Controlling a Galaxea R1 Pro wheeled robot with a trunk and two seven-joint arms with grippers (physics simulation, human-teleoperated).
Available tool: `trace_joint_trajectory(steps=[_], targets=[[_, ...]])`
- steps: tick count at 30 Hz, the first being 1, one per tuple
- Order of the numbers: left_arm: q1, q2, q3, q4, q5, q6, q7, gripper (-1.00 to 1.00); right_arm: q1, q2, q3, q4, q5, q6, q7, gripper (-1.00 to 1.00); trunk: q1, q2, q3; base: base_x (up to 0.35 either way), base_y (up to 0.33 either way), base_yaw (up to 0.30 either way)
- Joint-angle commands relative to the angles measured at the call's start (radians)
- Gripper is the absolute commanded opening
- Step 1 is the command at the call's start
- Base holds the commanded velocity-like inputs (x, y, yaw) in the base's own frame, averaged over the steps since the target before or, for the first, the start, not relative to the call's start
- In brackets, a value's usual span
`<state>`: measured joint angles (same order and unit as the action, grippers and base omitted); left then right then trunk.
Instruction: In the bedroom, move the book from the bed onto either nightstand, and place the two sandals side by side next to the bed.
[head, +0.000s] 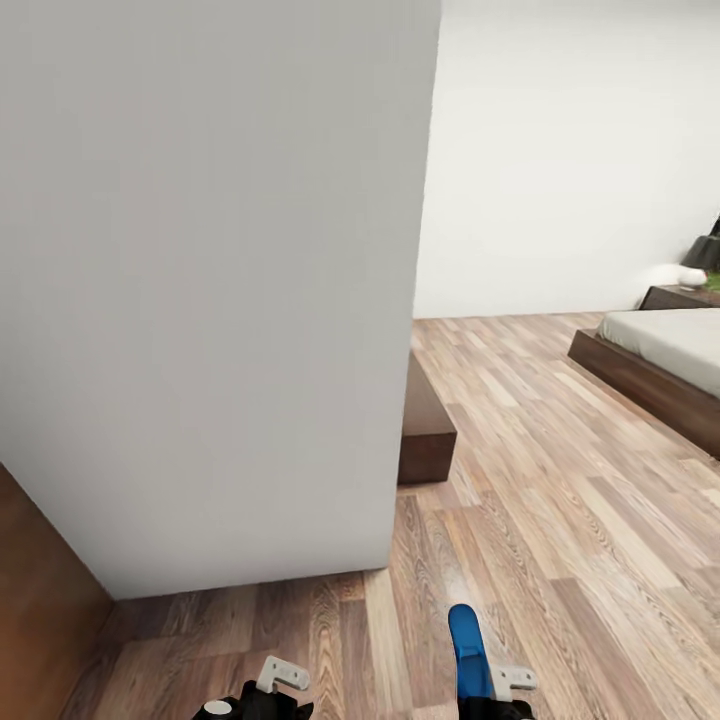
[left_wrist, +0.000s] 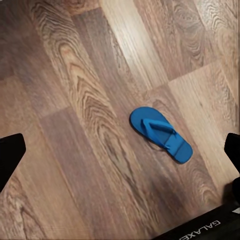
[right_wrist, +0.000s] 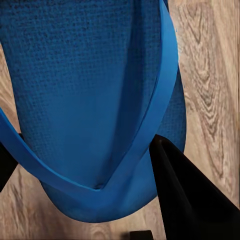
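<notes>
My right gripper (head: 493, 700) is shut on one bright blue sandal (head: 465, 640), which sticks forward from it at the bottom of the head view. In the right wrist view the sandal's sole and strap (right_wrist: 90, 90) lie close between the black fingers (right_wrist: 185, 195). The other blue sandal (left_wrist: 160, 134) lies flat on the wood floor, strap up, below my left gripper (left_wrist: 120, 152), which is open and well above it. The bed (head: 665, 345), with its pale-grey mattress and dark frame, stands far right. A dark nightstand (head: 680, 296) sits behind it. The book is out of view.
A white wall block (head: 210, 280) stands close ahead on the left, with a brown panel (head: 40, 600) at its lower left. A low dark-wood cabinet (head: 425, 420) juts out from behind the wall. Wood-plank floor (head: 560, 520) stretches towards the bed.
</notes>
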<state>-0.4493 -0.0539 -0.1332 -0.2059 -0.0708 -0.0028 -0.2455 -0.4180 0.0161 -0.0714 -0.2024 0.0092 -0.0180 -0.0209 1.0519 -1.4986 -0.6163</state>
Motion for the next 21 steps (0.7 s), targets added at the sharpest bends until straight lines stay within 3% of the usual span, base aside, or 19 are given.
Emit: trace_joint_trajectory(steps=[1, 10, 21], targets=[[0.000, 0.000, 0.000, -0.001, -0.007, 0.000, -0.001, 1.00, -0.001, 0.001, -0.007, 0.001, -0.002, -0.002, -0.002, -1.00, 0.000, 0.000, -0.001, 0.000, 0.001, -0.273], [0.000, 0.000, 0.000, -0.001, -0.007, 0.001, -0.001, 1.00, -0.001, 0.002, -0.007, 0.000, -0.002, -0.002, -0.003, -1.00, 0.000, 0.000, -0.001, 0.000, 0.058, -0.271], [0.000, 0.000, 0.000, -0.001, -0.007, 0.001, -0.002, 1.00, -0.001, 0.001, -0.007, 0.000, -0.002, -0.002, -0.002, -1.00, 0.000, 0.000, -0.001, 0.000, 0.117, -0.113]])
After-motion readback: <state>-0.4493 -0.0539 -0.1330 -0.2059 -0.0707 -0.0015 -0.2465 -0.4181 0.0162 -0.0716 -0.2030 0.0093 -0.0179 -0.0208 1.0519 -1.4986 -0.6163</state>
